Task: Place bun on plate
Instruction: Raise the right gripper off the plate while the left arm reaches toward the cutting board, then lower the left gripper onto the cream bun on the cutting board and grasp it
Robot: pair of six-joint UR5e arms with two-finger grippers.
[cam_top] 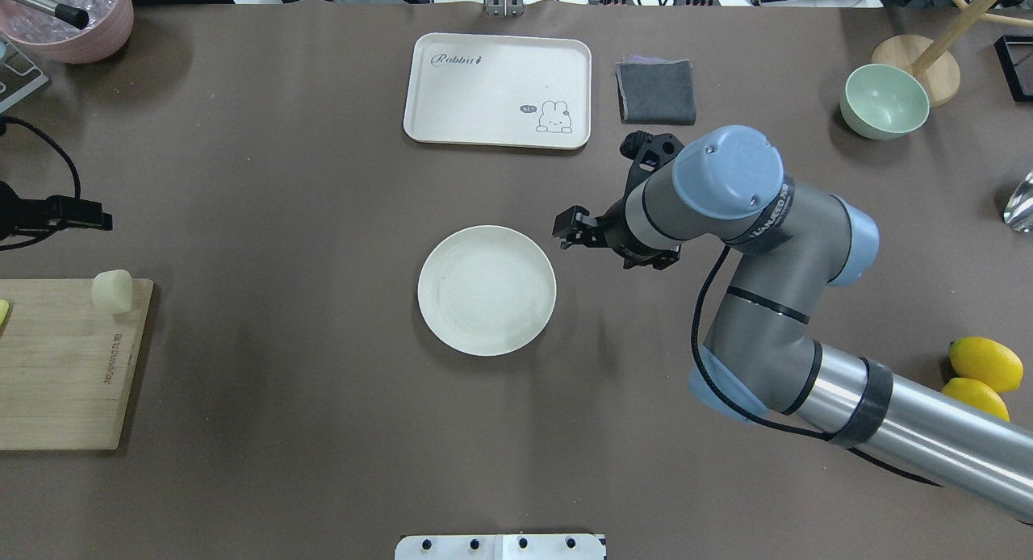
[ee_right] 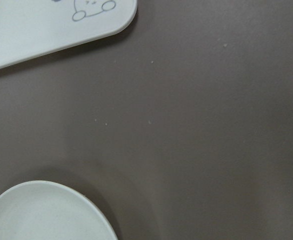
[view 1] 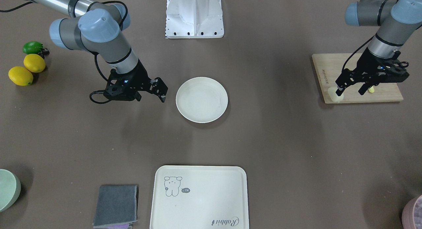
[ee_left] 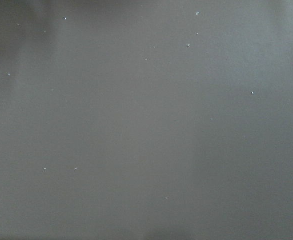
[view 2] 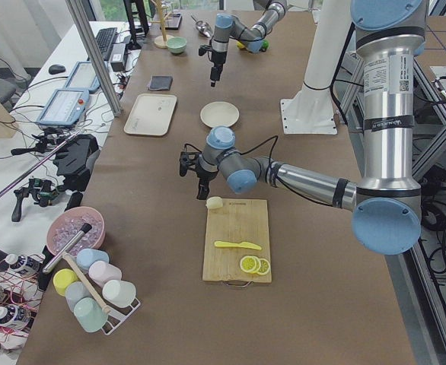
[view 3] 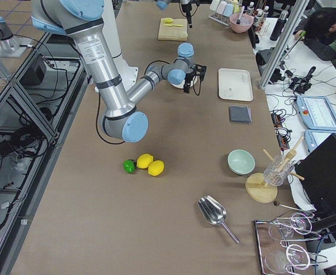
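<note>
The bun (view 1: pixel 335 95) is a small pale cream block on the near corner of the wooden cutting board (view 1: pixel 357 79), also seen in the overhead view (cam_top: pixel 111 291). My left gripper (view 1: pixel 351 89) hangs open above bare table, beside the board and the bun, with nothing between its fingers. The left wrist view shows only bare brown table. The round cream plate (view 1: pixel 201 99) lies at the table's middle and holds nothing. My right gripper (view 1: pixel 151 97) hovers open just beside the plate's rim (cam_top: pixel 487 290), apart from it.
A cream tray with a drawing (cam_top: pixel 498 89) and a folded grey cloth (cam_top: pixel 655 92) lie beyond the plate. Two lemons (view 1: pixel 26 70) and a green fruit sit on the robot's right side. A pale green bowl (cam_top: pixel 884 100) stands far right. Lemon slices (view 2: pixel 253 265) rest on the board.
</note>
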